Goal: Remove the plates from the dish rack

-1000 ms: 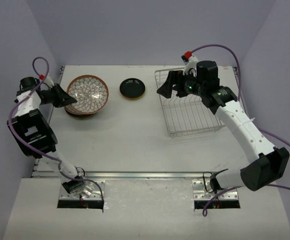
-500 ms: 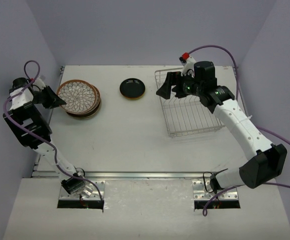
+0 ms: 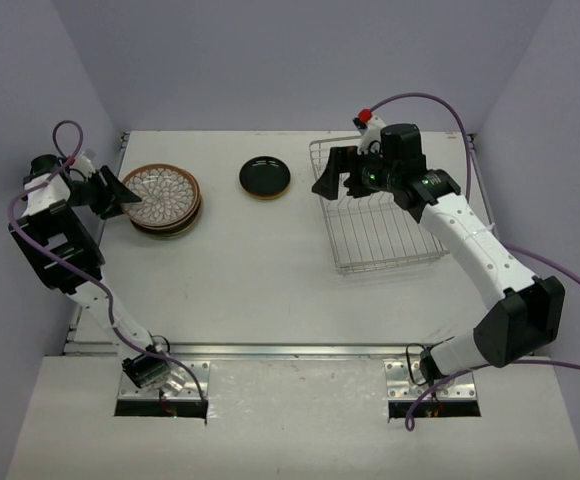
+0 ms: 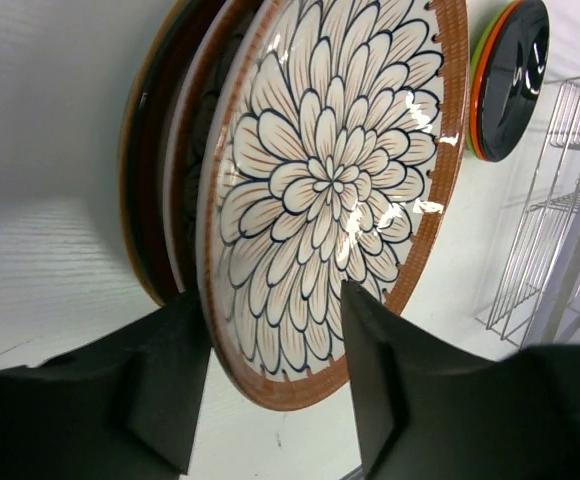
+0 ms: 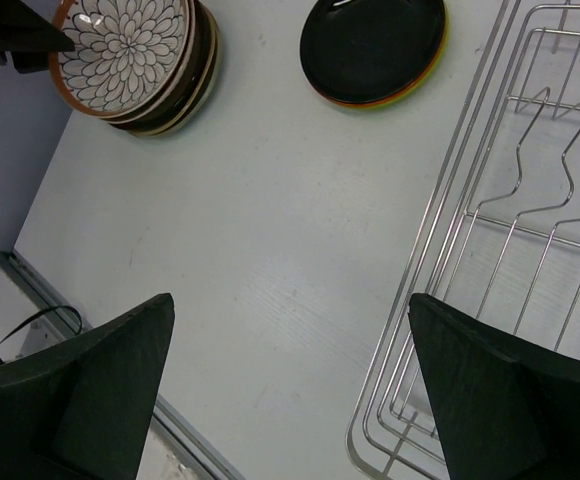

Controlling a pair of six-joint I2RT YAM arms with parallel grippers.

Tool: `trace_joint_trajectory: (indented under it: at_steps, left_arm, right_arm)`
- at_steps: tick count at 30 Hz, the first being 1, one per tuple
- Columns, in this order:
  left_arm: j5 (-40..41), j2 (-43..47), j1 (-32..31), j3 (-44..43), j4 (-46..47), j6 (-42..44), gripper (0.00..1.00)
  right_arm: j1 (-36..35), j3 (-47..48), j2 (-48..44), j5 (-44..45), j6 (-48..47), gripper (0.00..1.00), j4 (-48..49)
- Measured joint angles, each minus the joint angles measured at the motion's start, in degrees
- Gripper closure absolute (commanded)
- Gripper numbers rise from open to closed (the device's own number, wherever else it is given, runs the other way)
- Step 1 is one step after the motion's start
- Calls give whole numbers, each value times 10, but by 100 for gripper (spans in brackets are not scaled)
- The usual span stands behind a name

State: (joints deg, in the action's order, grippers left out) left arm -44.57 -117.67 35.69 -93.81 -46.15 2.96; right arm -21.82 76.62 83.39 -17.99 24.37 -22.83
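Well, starting at the far left, my left gripper sits at the left edge of a pile of plates on the table. Its wrist camera shows the fingers spread wide, one on each side of the near rim of the flower plate. I would not call that a grip. The gap is far wider than the rim, though I cannot tell whether either finger touches it. That plate lies flat on top of the pile, with darker plates under it.

Further right, near the back of the table, a black plate tops a second, smaller pile. The right wrist camera shows orange and green rims peeking out beneath it.

Right again is the rack, on the right side of the table. I see only bare wire and prongs in it, from above and from the right wrist, with no plate left standing.

My right gripper hangs over the rack's left rim with its fingers wide apart and nothing between them.

As I judge it, the unloading is done or as good as done. What is left is to back the left gripper off the pile without nudging the top plate.
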Motion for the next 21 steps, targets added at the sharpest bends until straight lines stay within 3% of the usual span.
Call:
trace_joint_trajectory:
  at_steps: [5,10,15,21]
  left_arm:
    - [34,10,-26,-6,2,7,22]
    - [149,64,-68,8,25,19,0]
    - [302,182,-124,57,88,40,0]
    - [398,327,-195,86,176,82,0]
  right_arm:
    - [1,0,2,13,-5,1,-4]
    - [3,0,2,43,-14,1,-4]
    - [3,0,2,117,-30,1,-7]
    - [12,-15,-16,215,-65,1,-12]
